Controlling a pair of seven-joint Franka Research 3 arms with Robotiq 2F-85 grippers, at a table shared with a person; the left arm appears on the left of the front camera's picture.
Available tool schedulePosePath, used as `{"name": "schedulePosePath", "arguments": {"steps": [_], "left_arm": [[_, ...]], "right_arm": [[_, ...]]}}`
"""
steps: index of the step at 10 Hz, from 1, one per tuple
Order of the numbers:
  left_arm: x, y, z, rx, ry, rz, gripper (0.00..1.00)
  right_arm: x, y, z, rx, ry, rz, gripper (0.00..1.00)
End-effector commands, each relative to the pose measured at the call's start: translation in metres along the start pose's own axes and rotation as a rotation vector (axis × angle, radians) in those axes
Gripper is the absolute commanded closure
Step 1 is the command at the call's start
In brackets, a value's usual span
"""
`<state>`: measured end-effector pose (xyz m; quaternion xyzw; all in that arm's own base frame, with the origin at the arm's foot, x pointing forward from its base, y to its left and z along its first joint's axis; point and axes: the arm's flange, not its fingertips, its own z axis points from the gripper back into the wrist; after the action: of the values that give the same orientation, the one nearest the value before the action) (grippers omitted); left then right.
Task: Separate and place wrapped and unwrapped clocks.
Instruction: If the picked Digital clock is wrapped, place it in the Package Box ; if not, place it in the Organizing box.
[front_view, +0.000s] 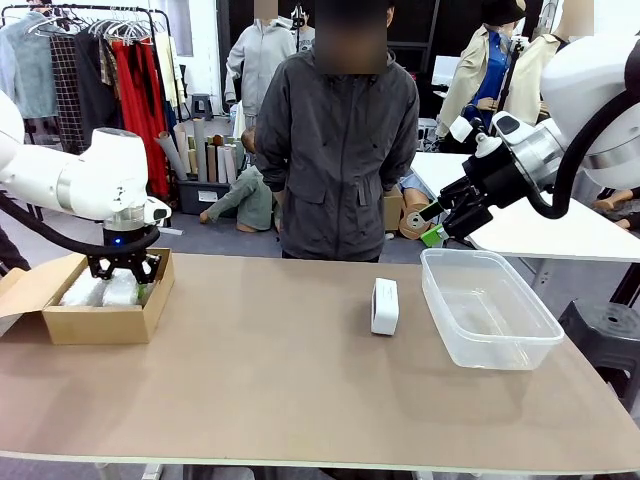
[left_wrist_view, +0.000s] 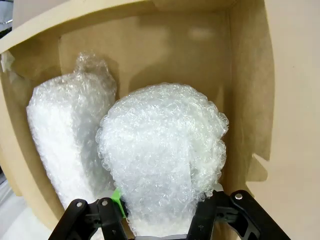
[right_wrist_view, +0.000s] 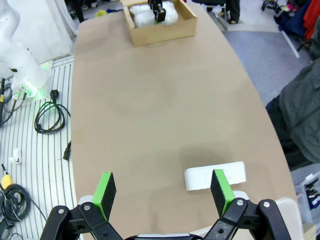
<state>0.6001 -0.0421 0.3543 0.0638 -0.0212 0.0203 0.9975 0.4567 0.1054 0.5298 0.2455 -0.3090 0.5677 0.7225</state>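
clock (front_view: 384, 306) stands mid-table twd R end, just left of tub (front_view: 436, 300); R arm nearer; long axis runs pad-to-pad, I'd turn wrist | R gripper (right_wrist_view: 162, 192) wide open, empty, above far edge | L gripper (left_wrist_view: 159, 212) clamped on wrapped clock (left_wrist_view: 165, 160) in box (front_view: 100, 325), L end; 2nd wrapped clock (left_wrist_view: 65, 145) touching it

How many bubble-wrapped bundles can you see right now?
2, both inside the cardboard box: the first bundle clamped in the left gripper, the second bundle lying beside it. Any underneath would be hidden.
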Motion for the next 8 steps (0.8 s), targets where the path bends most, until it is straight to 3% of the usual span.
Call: {"name": "schedulePosePath", "arguments": {"steps": [1, 2, 7, 8], "left_arm": [[0.004, 0.003, -0.005, -0.008, -0.025, -0.003, 1.0], [0.004, 0.004, -0.005, -0.011, -0.026, -0.001, 1.0], [0.002, 0.002, 0.008, 0.002, -0.05, -0.005, 0.02], [0.0, 0.0, 0.011, 0.007, -0.057, -0.002, 0.0]], "right_arm": [[0.001, -0.001, 0.0, 0.003, -0.006, 0.008, 0.0], [0.001, -0.001, 0.0, 0.003, -0.006, 0.008, 0.0], [0.001, -0.001, 0.0, 0.003, -0.006, 0.008, 0.0], [0.001, -0.001, 0.0, 0.003, -0.006, 0.008, 0.0]]}}
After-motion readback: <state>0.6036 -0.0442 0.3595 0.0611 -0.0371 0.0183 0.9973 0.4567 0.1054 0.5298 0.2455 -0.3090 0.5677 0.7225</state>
